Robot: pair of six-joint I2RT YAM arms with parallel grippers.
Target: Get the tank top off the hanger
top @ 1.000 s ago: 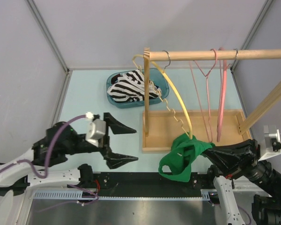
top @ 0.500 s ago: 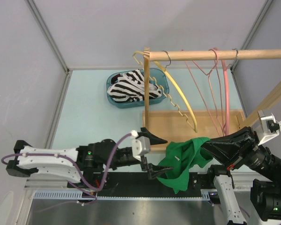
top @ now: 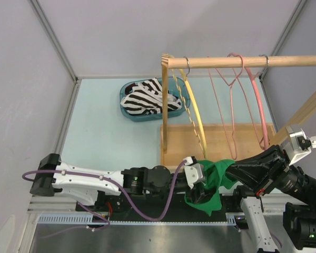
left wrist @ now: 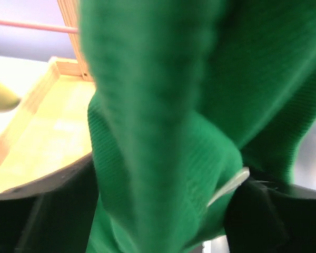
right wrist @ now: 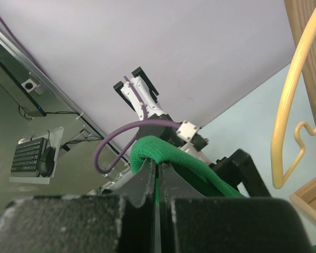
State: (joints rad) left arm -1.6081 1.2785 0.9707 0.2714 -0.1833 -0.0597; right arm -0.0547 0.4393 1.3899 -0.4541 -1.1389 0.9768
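The green tank top (top: 215, 179) hangs bunched at the table's near edge, just under the low end of the yellow hanger (top: 196, 113). I cannot tell whether they touch. My right gripper (top: 233, 171) is shut on a fold of the tank top (right wrist: 163, 150); its jaws press together in the right wrist view (right wrist: 157, 164). My left gripper (top: 198, 188) is pushed into the cloth from the left. In the left wrist view the green fabric (left wrist: 163, 132) fills the gap between its spread jaws (left wrist: 158, 211). The part of the hanger seen from the right wrist (right wrist: 284, 132) is bare.
The hanger hooks on a wooden rod (top: 242, 61) beside two pink hangers (top: 230, 105). The rack's wooden tray base (top: 221, 141) lies under them. A teal basket (top: 127, 87) with striped cloth sits behind left. The rack's upright post (top: 164, 110) stands close to my left arm.
My left arm has swung right and pushed its open jaws into the tank top. The tank top has come down off the yellow hanger's arm, and the hangers have swung.
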